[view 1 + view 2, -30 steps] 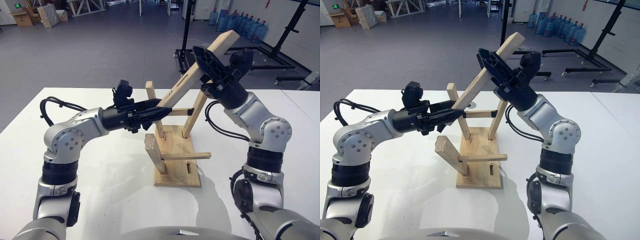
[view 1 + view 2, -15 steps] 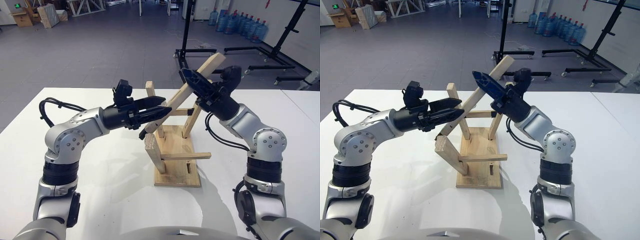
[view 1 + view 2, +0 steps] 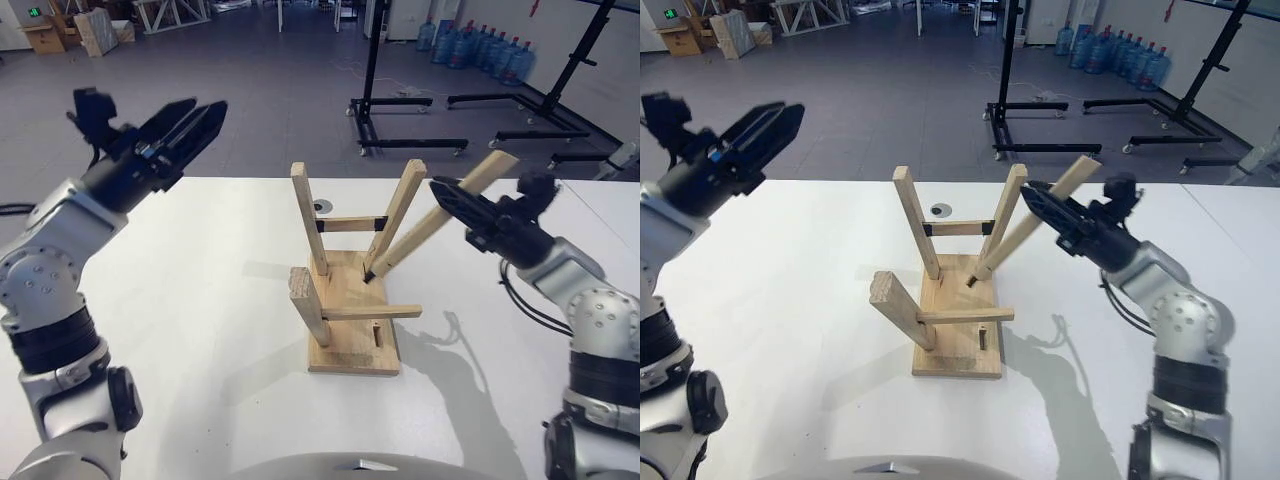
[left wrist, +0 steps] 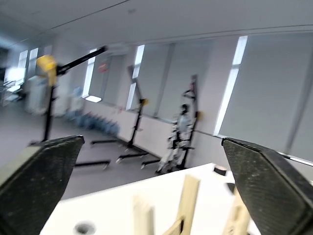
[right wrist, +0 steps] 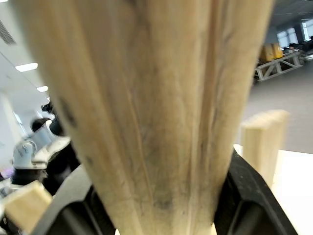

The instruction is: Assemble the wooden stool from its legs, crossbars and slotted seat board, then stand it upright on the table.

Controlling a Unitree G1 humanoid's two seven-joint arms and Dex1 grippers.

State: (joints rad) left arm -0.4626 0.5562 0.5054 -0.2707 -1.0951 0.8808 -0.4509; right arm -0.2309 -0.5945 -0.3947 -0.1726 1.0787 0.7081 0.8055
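Grasping the 4th leg [image 3: 410, 243], the right gripper [image 3: 452, 205] carries its tip above the seat board [image 3: 352, 352]. 2 legs [image 3: 308, 220] stand, the 3rd leg [image 3: 308, 305] leans. The left gripper [image 3: 203, 110] is spread, empty. Seating and uprighting are left.

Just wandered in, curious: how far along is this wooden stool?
Done: two legs stand in the flat seat board, joined by a crossbar; a third leg leans at the near corner, bearing a second crossbar. In hand: the right end effector holds the fourth leg, its foot above the board. The left end effector is raised, open, empty. Left: seat that leg, join the bar, turn the stool upright.
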